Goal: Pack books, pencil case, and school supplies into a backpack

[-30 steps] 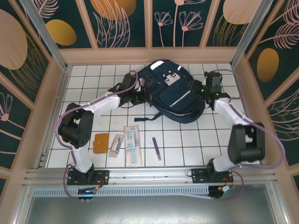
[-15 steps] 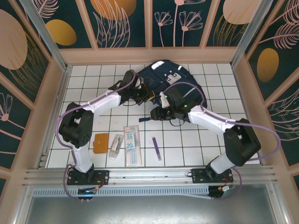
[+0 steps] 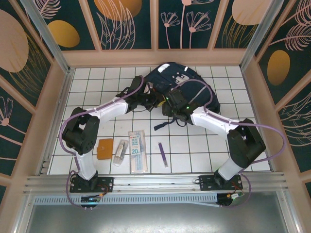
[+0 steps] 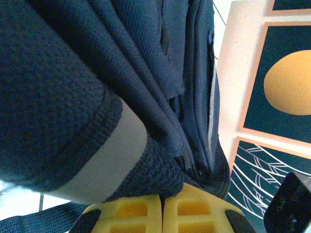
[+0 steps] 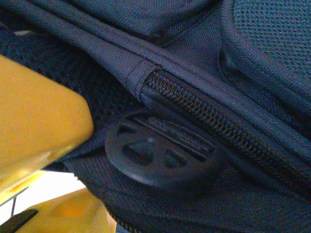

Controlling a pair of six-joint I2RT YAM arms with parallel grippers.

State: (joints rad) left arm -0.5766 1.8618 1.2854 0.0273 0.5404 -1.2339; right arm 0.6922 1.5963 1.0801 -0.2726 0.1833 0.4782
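- Evidently the navy backpack (image 3: 183, 80) lies at the upper centre of the white-tiled worktop (image 3: 194, 145). Both arms reach to its lower left edge, I judge to get it opened before anything goes in.
- Left claw (image 4: 163, 196): its fingers are pressed together on a fold of backpack fabric beside a pale stripe (image 4: 112, 160), probably to hold the bag taut.
- Right claw (image 5: 92, 170): its fingers stand apart, framing the fabric by a round black tab (image 5: 163, 153) next to the zip (image 5: 209, 121), whose teeth look meshed. Whether they press on anything I cannot tell.
- Waiting in a row at the lower left, well apart from the bag: orange-brown book (image 3: 105, 148), small clear packet (image 3: 120, 151), clear pack with a blue 20 label (image 3: 137, 150), purple pen (image 3: 163, 154).
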